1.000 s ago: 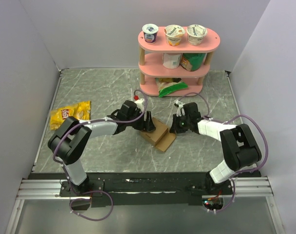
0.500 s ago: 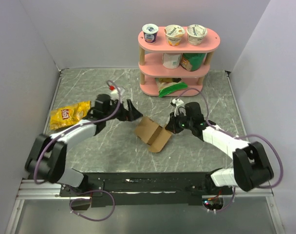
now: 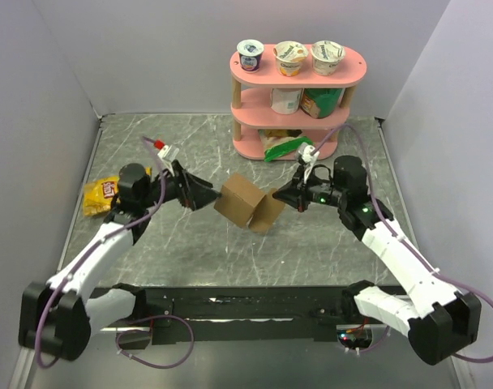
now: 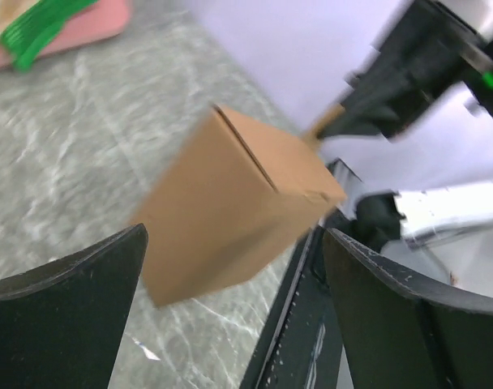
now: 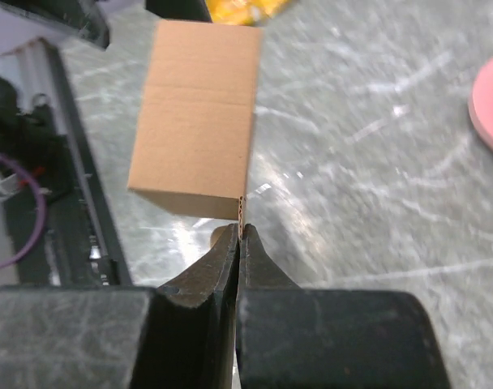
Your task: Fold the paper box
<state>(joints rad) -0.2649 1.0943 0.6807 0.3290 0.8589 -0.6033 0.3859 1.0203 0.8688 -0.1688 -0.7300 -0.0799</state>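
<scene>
The paper box [image 3: 245, 203] is plain brown cardboard, partly folded into a box shape and held up off the table in the middle. My right gripper [image 3: 282, 197] is shut on a cardboard flap at the box's right side; in the right wrist view the flap edge sits pinched between the fingertips [image 5: 240, 233], with the box [image 5: 199, 113] beyond them. My left gripper [image 3: 206, 197] is open, just left of the box and apart from it. In the left wrist view the box [image 4: 234, 207] floats between and beyond the two spread fingers [image 4: 64, 316].
A pink three-tier shelf [image 3: 293, 89] with yogurt cups and packets stands at the back. A green bag [image 3: 285, 146] lies at its foot. A yellow snack bag [image 3: 100, 194] lies at the left. White walls close in both sides.
My left gripper has opened wider and drawn back left. My right gripper has lifted the box off the table and carried it up and back.
</scene>
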